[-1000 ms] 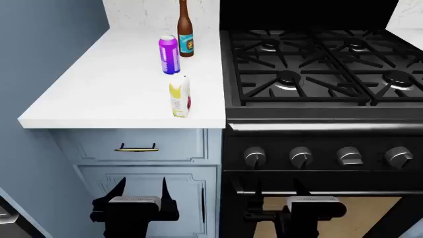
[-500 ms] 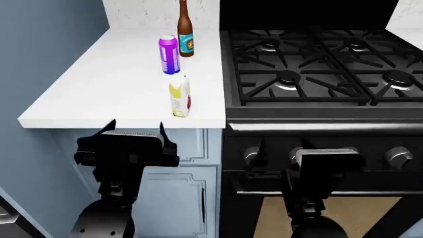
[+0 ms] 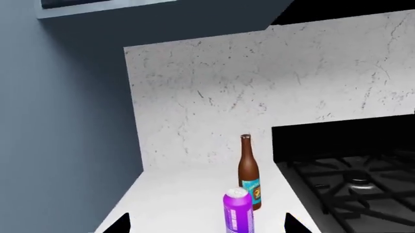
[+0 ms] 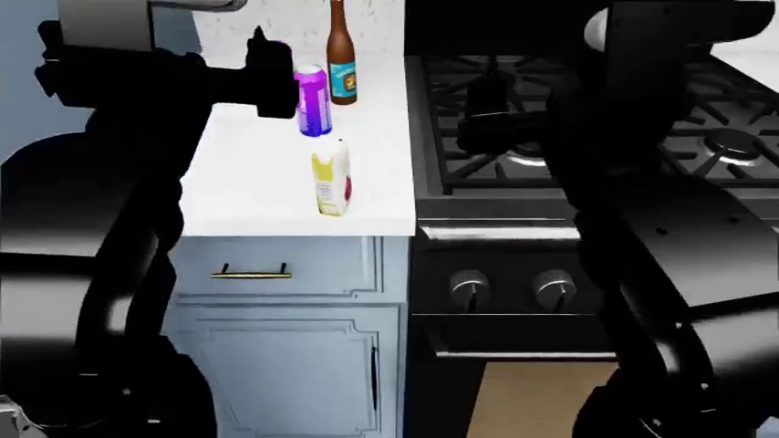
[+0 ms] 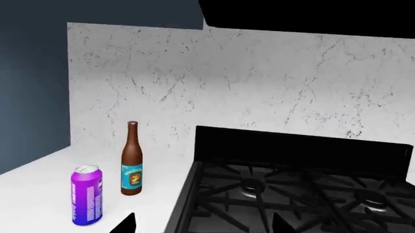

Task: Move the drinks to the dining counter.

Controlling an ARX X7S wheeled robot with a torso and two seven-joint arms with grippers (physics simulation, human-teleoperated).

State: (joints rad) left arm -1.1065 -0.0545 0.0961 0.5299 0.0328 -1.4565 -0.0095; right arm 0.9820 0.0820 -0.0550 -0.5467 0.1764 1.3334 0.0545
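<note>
Three drinks stand on the white countertop [image 4: 244, 173] beside the stove. The purple can [image 4: 312, 100] is at the middle, the brown bottle [image 4: 341, 53] with a blue label behind it near the backsplash, and the juice carton [image 4: 331, 178] near the front edge. My left gripper [image 4: 153, 41] is raised left of the can and is open; in its wrist view [image 3: 206, 229] the can [image 3: 238, 213] and bottle [image 3: 249, 171] lie ahead between its fingers. My right gripper [image 5: 204, 225] is open over the counter-stove seam, with the can [image 5: 86, 195] and bottle [image 5: 131, 160] off to one side. The dining counter is out of view.
A black gas stove [image 4: 512, 155] with raised grates adjoins the countertop on the right, with knobs [image 4: 469, 288] on its front. A blue-grey wall [image 4: 73, 164] bounds the counter's left side and a marble backsplash [image 5: 259, 82] its back. Blue cabinet drawers [image 4: 280, 274] sit below.
Both arms have risen from below the counter's front edge to above counter height, and now fill the sides of the head view. The drinks have not moved.
</note>
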